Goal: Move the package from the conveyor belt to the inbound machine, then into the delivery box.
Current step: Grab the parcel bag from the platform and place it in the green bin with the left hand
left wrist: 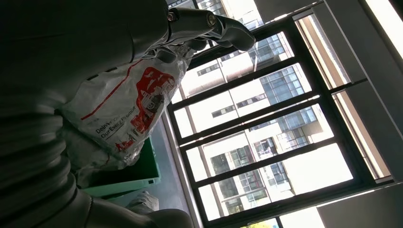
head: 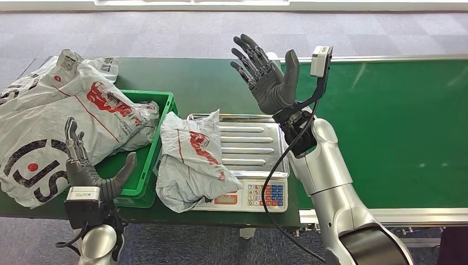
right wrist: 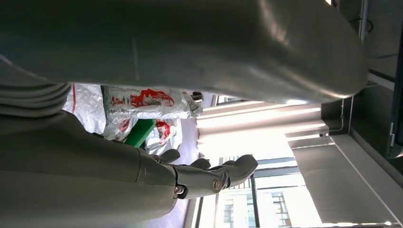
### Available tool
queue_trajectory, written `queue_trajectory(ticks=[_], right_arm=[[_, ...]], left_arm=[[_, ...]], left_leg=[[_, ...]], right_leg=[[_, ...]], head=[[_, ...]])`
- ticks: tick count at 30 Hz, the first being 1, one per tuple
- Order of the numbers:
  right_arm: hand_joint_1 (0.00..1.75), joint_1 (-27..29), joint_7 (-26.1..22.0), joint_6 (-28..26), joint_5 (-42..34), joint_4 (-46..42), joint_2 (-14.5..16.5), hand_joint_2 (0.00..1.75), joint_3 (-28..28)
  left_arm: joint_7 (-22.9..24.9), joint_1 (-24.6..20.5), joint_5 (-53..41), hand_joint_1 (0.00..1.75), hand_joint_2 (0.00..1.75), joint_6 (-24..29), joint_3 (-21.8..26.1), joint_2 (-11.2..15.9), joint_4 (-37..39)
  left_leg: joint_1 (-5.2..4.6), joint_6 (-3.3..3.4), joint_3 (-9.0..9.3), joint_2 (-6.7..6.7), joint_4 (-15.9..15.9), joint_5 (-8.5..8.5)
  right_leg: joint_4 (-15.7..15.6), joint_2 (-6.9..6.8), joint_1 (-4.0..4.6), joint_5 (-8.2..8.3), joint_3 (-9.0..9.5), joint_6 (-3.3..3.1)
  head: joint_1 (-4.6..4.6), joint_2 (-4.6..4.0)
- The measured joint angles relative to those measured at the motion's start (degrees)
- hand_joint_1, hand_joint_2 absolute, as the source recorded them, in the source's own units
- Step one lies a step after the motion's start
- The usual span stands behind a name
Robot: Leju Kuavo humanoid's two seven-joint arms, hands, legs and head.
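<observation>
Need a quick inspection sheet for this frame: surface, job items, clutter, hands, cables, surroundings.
Surface: green conveyor belt, bare where visible.
Job's things: grey package lies partly on the scale, hanging over its left edge; green bin beside it.
Clutter: grey mailer bags heaped over the bin.
Hands: right hand raised above the scale, holding nothing; left hand at the bin's near edge, holding nothing.
Cables: black cable along the right arm.
Surroundings: grey carpet.

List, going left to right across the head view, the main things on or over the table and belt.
Large grey bags → left hand → green crate → package on the scale → right hand → conveyor belt.
</observation>
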Motion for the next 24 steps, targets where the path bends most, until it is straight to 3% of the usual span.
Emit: queue_trajectory(ticks=[11,15,17,19,21,24], right_arm=[[0.00,0.00,0.00,0.00,0.00,0.00,-0.01,0.00,0.00],[0.00,0.13,-0.89,-0.96,0.98,-0.15,-0.12,1.75,0.00],[0.00,2.44,-5.76,-7.09,7.18,-4.76,-0.73,1.75,0.01],[0.00,6.71,-12.12,-16.88,18.22,-16.43,-1.53,1.75,0.01],[0.00,9.66,-13.42,-21.65,25.35,-27.77,-1.85,1.75,0.02],[0.00,12.03,-12.65,-21.64,27.36,-36.77,-2.09,1.75,0.02]], left_arm=[[0.00,0.00,0.00,0.00,1.75,0.00,0.00,0.00,0.00],[0.69,-0.34,-0.96,0.00,1.75,-0.79,-0.10,0.02,0.12],[2.49,-6.08,-6.88,0.00,1.75,-5.94,-1.63,0.33,4.64],[2.93,-18.87,-21.93,0.00,1.75,-15.89,-7.03,0.50,17.09],[1.82,-30.88,-40.87,0.00,1.75,-22.18,-17.67,0.94,30.33],[1.21,-39.66,-55.27,0.00,1.75,-21.08,-33.88,2.27,41.77]], left_leg=[[0.00,0.00,0.00,0.00,0.00,0.00],[0.00,0.00,0.09,0.03,0.04,0.00],[-0.03,0.09,-0.02,-0.34,0.25,0.17],[-0.02,0.14,-0.64,-1.19,0.36,0.48],[-0.05,0.09,-1.02,-1.10,0.24,0.58],[-0.23,0.20,-0.62,0.58,0.19,0.29]], right_leg=[[0.00,0.00,0.00,0.00,0.00,0.00],[-0.04,0.04,-0.01,0.01,-0.16,0.00],[-0.10,-0.34,0.02,0.00,-0.50,0.05],[0.02,-1.19,0.03,0.06,-0.72,0.05],[0.17,-1.04,-0.11,0.34,-0.67,0.06],[0.12,0.69,-0.35,0.71,-0.65,0.22]], head=[[0.00,0.00],[-0.01,0.00],[-0.13,0.00],[-0.16,0.00],[-0.11,0.00],[-0.13,0.00]])
